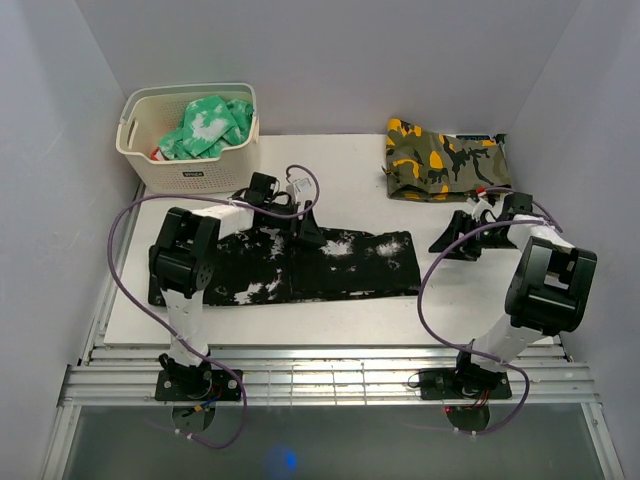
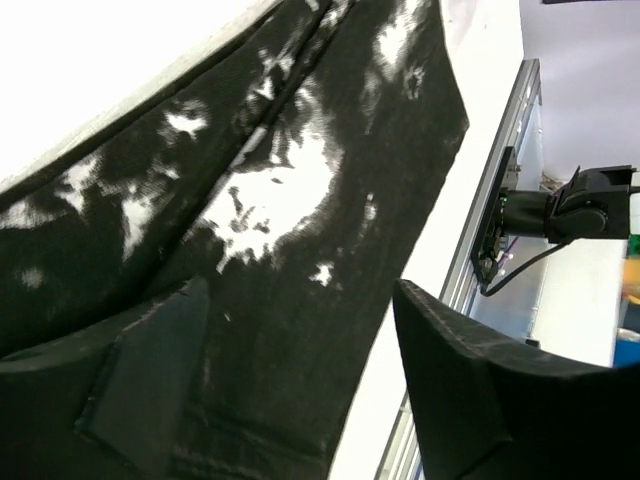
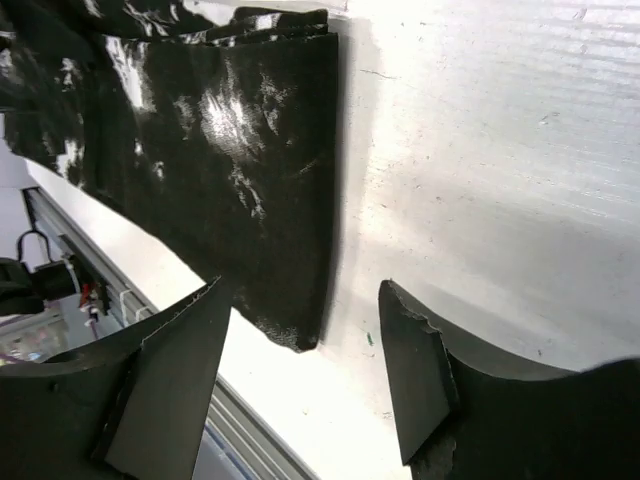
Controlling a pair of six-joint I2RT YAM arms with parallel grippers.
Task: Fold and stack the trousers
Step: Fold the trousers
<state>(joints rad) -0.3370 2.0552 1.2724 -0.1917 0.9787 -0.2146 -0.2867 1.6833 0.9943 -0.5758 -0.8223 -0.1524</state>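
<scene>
The trousers (image 1: 340,265) are laid in a long band near the table's (image 1: 330,322) front edge. Over their middle the left gripper (image 2: 300,320) is held wide and empty. At 3 o'clock of their end the right gripper (image 3: 300,300) is likewise spread, empty. A crosswise fold is judged next: that end must be pinched and carried toward 9 o'clock.

White table (image 1: 340,312): trousers (image 1: 335,265), basket (image 1: 190,176), camouflage garment (image 1: 445,158).

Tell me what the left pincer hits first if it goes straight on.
Most likely the trousers: the left pincer points down at their speckled black fabric, which fills the gap between its open jaws. Depth to the cloth is unclear.
</scene>
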